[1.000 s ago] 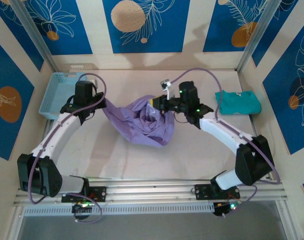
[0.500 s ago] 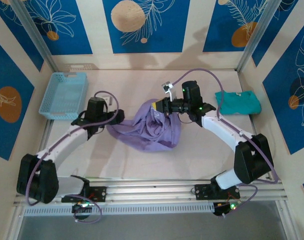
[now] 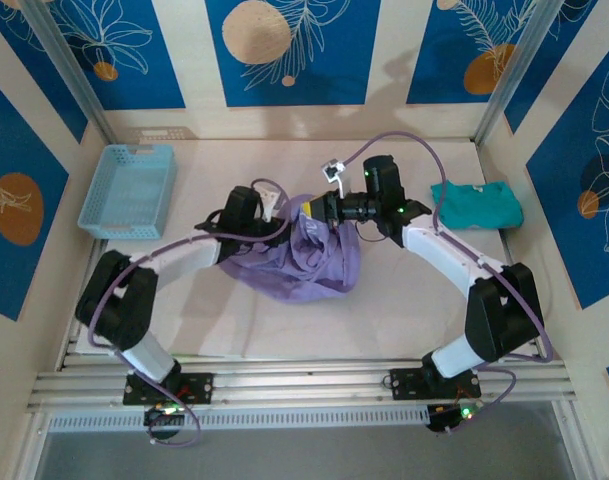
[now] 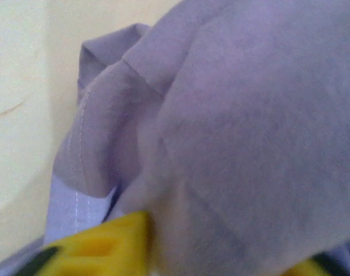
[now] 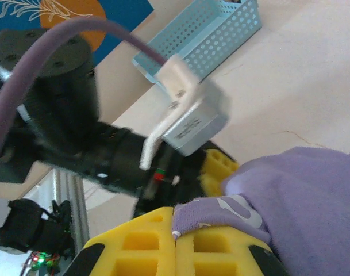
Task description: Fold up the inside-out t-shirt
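Observation:
The inside-out t-shirt [image 3: 306, 258] is a crumpled lavender heap at the table's middle. My right gripper [image 3: 319, 208] holds its upper edge off the table. In the right wrist view the yellow fingers [image 5: 134, 247] meet with the shirt's hem [image 5: 220, 210] pinched between them. My left gripper [image 3: 282, 212] sits right beside it, at the same raised edge. Lavender fabric [image 4: 243, 126] crowds the left wrist view and is bunched between that gripper's [image 4: 220, 244] yellow fingertips [image 4: 100, 247]. One left finger [image 5: 218, 167] presses against the cloth in the right wrist view.
A light blue basket [image 3: 129, 188] stands at the back left of the table. A folded teal-green shirt [image 3: 476, 204] lies at the back right. Both wrists and their purple cables crowd together above the heap. Bare tabletop [image 3: 404, 310] lies in front of the shirt.
My left arm swung right from beside the basket to the shirt's raised edge, opened on the way, and is now closing on the fabric. The right gripper kept its hold and barely moved.

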Available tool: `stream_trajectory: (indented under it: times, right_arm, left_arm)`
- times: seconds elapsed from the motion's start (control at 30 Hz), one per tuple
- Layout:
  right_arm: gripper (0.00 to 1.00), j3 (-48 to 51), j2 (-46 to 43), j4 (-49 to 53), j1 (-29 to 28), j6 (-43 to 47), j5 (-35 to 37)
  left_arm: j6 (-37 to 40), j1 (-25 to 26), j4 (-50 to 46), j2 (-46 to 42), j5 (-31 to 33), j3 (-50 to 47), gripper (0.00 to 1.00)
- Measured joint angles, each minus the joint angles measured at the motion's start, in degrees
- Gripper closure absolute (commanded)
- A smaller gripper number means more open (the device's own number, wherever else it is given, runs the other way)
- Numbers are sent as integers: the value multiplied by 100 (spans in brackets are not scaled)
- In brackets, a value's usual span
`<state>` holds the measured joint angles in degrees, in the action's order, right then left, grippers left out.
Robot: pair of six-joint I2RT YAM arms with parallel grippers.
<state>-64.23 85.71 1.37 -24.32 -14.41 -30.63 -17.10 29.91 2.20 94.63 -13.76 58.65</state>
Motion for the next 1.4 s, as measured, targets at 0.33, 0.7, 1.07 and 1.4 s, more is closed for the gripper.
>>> stream_trajectory:
  times: [0.33,0.7,1.07,1.4]
  right_arm:
    - [100,94,-1598,-551,887,-417,-892]
    - [100,726,-881,-992,479,-1458,-396]
    - [100,737,-841,-977,380,-1919,140]
    - [100,669,-1126,-658,579,-2422,527]
  left_arm:
    - [-1307,-1377,-151,105,240,544,98]
    - [-1252,-1370,-1023,-898,846,-664,30]
    - [-1386,1169,-780,-2046,949,-1222,29]
    - [-1377,1327,-131,-177,990,-752,100]
